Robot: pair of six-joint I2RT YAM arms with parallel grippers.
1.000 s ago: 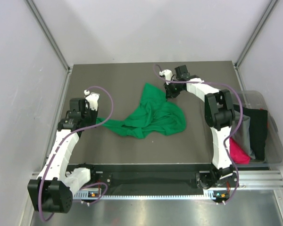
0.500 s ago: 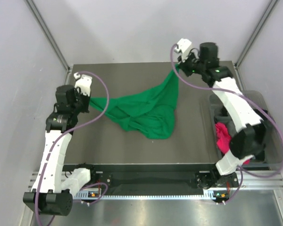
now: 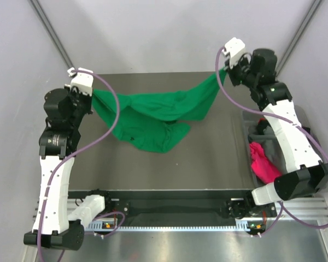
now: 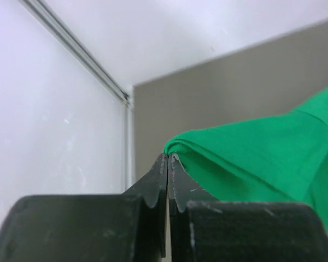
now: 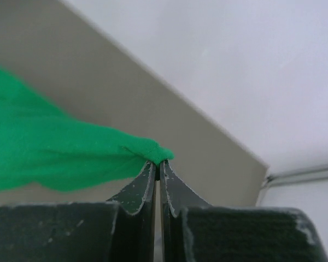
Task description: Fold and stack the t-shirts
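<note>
Green t-shirt (image 3: 153,117) is stretched over the counter (image 3: 218,164), far-left edge pinched by the left claw (image 4: 168,159), far-right edge pinched by the right claw (image 5: 157,162).

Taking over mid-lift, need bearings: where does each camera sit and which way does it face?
Top external: above, behind the bases, looking down at the table; both arms show, green t-shirt hung between left gripper and right gripper.
Left wrist: on the left arm, looking along its shut fingers at pinched fabric.
Right wrist: same, on the right arm.
Shared: all show the green t-shirt.
</note>
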